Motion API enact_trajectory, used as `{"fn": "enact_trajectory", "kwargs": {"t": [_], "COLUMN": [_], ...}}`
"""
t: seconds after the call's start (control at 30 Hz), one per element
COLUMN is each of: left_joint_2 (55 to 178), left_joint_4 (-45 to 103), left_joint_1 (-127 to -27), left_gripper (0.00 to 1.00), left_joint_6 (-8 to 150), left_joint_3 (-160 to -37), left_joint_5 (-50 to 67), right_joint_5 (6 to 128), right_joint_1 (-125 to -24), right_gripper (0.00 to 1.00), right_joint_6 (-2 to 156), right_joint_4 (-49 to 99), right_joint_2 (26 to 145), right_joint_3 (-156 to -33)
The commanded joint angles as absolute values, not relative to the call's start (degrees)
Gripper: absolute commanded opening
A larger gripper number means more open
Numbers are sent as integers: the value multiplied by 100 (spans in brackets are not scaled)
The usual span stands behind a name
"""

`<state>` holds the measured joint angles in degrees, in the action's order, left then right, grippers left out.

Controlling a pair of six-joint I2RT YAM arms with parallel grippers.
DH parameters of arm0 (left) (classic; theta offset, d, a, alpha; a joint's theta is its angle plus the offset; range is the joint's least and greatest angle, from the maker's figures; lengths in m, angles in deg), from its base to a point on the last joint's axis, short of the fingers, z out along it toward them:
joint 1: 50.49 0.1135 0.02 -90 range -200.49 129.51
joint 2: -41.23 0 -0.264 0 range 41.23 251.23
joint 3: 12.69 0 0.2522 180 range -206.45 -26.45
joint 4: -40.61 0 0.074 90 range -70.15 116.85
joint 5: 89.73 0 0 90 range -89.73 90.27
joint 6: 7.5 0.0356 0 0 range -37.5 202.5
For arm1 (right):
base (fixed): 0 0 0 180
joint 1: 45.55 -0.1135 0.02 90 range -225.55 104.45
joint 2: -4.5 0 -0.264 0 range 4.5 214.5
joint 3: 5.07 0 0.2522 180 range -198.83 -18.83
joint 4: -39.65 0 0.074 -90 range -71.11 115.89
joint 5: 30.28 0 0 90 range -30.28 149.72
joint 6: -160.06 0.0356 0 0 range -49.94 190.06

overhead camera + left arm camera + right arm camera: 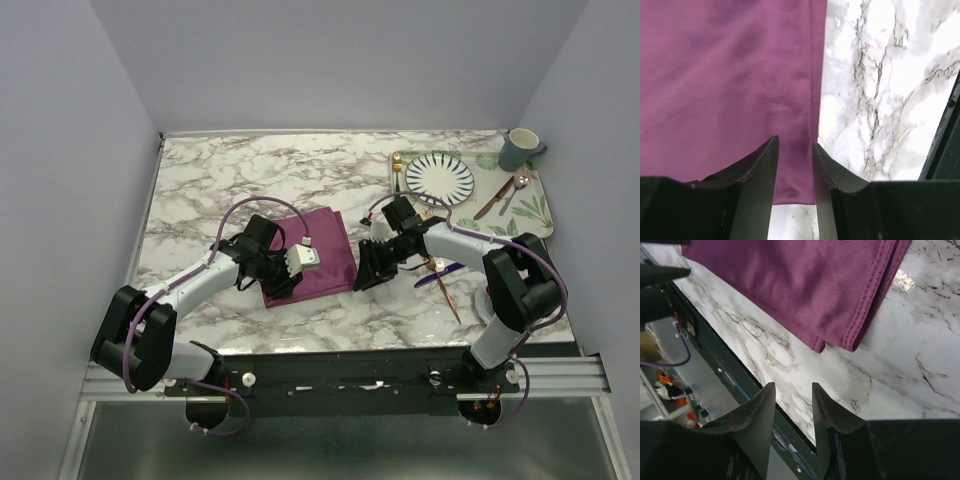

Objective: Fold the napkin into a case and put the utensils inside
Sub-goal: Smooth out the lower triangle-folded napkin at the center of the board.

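Left gripper [795, 142] fingers fill the bottom of our wrist view, part-spread with a narrow gap and nothing pinched. The napkin [730, 90] lies flat right under and ahead of them, its side hem just right of the gap. Right gripper [793, 386] is likewise part-spread and empty, with the folded napkin corner ahead of its tips, apart, and the table top directly below. Fork [452, 303] and knife [425, 282] lie crossed behind the right gripper, beside its forearm. We flag: the cloth looks slick, so a pinch may catch one layer only and drag the fold open; right tips could strike the table top; forearm could sweep fork and knife.
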<state>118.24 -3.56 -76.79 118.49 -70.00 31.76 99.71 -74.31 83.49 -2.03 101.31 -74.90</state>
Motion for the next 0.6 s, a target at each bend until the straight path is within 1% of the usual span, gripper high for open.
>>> {"fn": "enact_trajectory", "kwargs": {"t": [0.0, 0.2, 0.43, 0.57], "left_joint_2": [11646, 11690, 11804, 11813], "left_joint_4": [294, 532, 611, 611], "left_joint_1": [-7905, -8054, -8195, -8283], "left_gripper": [44, 45, 45, 45], "left_joint_6": [11511, 11353, 11441, 11441], "left_joint_3": [-6732, -6617, -6591, -6565], "left_joint_5": [2621, 2523, 2444, 2505], "right_joint_5": [10086, 10121, 10165, 10200], "right_joint_1": [-7421, -7421, -7421, -7421], "right_gripper": [43, 43, 42, 38], "right_joint_6": [9300, 9555, 9625, 9643], "right_joint_4": [734, 980, 1042, 1042], "right_joint_2": [10249, 10785, 10926, 11032], "right_joint_3": [-7218, -7393, -7358, -7384]}}
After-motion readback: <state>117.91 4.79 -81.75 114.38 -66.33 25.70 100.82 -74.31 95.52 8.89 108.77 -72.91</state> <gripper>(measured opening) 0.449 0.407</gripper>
